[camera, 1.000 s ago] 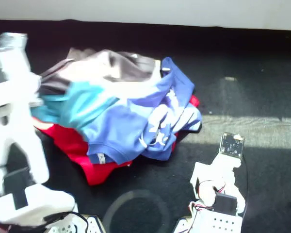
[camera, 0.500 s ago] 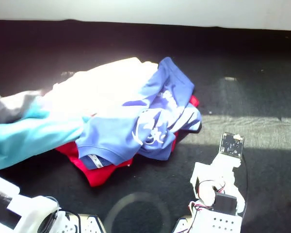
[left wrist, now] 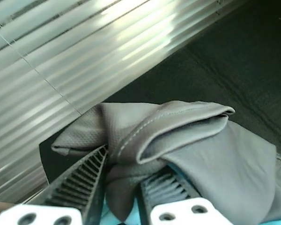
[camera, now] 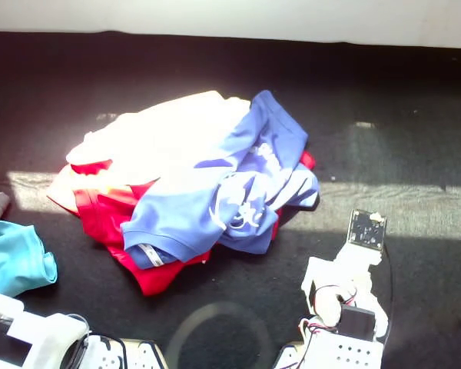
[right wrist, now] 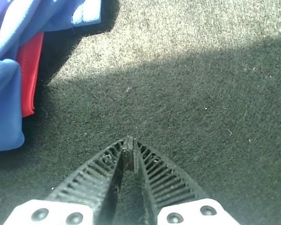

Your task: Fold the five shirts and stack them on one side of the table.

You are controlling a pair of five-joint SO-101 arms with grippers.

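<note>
A heap of shirts lies mid-table: a white shirt (camera: 157, 138) on top, a blue shirt (camera: 230, 192) draped over its right side, a red shirt (camera: 119, 223) underneath. A teal and grey shirt (camera: 14, 260) lies apart at the table's left front edge. My left gripper (left wrist: 126, 169) is shut on a grey fold of that teal and grey shirt (left wrist: 178, 136), near the left arm's base (camera: 38, 338). My right gripper (right wrist: 129, 143) is shut with nothing in it, low over the dark mat, right of the blue shirt's hem (right wrist: 9, 84). The right arm (camera: 346, 288) sits folded at the front right.
The table has a dark felt mat (camera: 399, 154) with a sunlit band across it. A pale wall (camera: 230, 15) runs along the far edge. Window blinds (left wrist: 61, 61) stand behind the held cloth. Bare mat lies right of the heap and along the back.
The left arm swung up from the heap to the front left corner, dragging the teal and grey shirt off the pile. The white shirt now lies uncovered. The right arm stayed still.
</note>
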